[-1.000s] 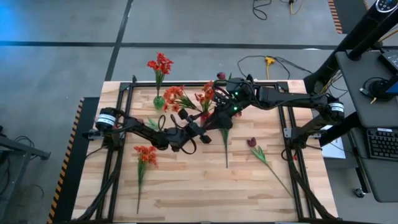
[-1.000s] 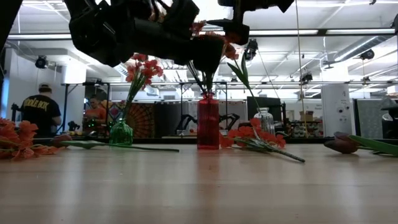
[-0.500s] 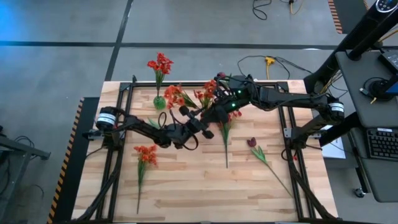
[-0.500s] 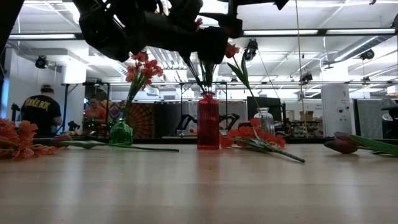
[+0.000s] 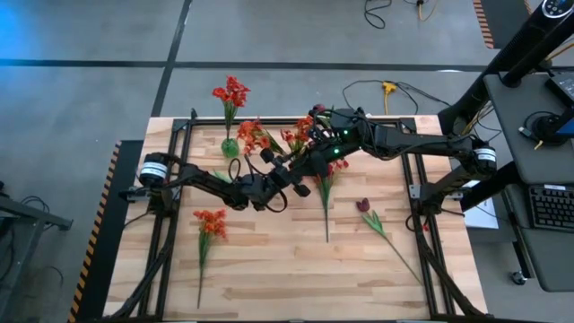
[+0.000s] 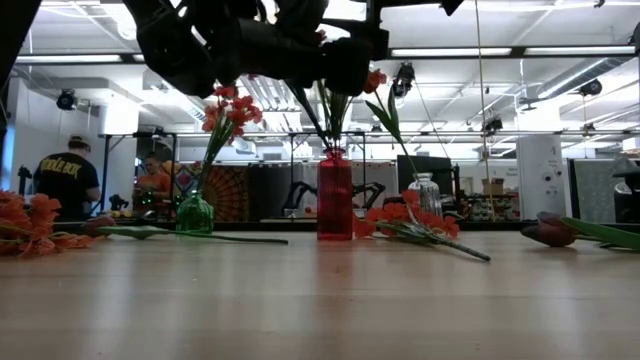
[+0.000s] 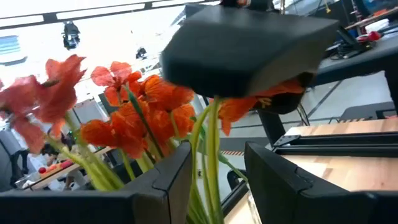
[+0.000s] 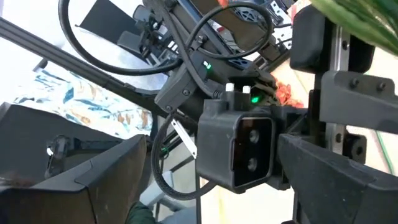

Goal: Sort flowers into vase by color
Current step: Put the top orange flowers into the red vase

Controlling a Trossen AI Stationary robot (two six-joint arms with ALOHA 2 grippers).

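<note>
A red vase stands mid-table with green stems rising from it. My left gripper hovers above it, open, its fingers on either side of those stems, which are topped with orange blooms. My right gripper hangs open just above and opposite it, with nothing between its fingers. A green vase holds red flowers. An orange flower, a red one and a maroon one lie flat on the table. My left gripper has the green stems between its fingers. They run close along one finger's inner side, and I cannot tell whether they touch it. The other finger stands apart from them.
A clear vase stands behind the red one, toward the far right. A black frame runs along the table's edges. People stand in the room beyond the far edge.
My left gripper has risen a little above the red vase and drifted slightly toward the far edge. My right gripper has also risen a little, shifted and turned slightly.
</note>
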